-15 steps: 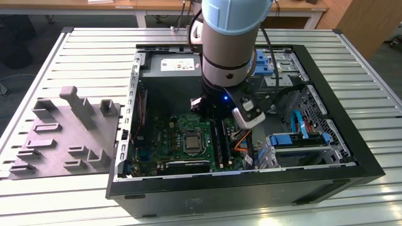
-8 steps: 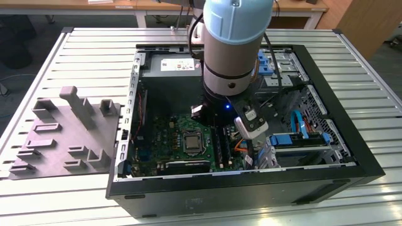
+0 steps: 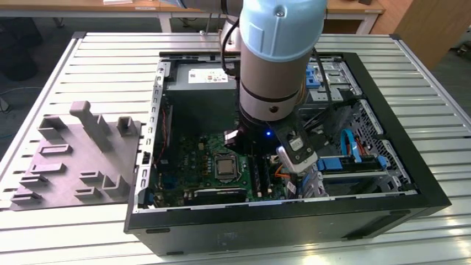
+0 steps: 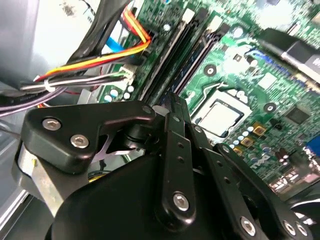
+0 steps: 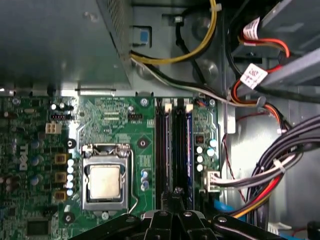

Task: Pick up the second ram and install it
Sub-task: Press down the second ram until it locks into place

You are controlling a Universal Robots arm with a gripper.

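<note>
Ribbed metal table [image 3: 88, 61]; black end effector [image 5: 177, 194], grip unclear, above green motherboard [image 5: 115, 120].

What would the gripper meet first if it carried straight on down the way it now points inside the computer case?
Most likely the black memory slots on the green motherboard: the gripper points down over them, beside the processor socket. How much gap remains is unclear.

You are looking at one open computer case [image 3: 434, 201], holding one green motherboard [image 5: 120, 120]. Beside the motherboard's one silver processor [image 5: 105, 181], three black slot rails [image 5: 161, 150] are lying parallel. One grey moulded tray [image 3: 74, 160] is sitting just outside the computer case.
</note>
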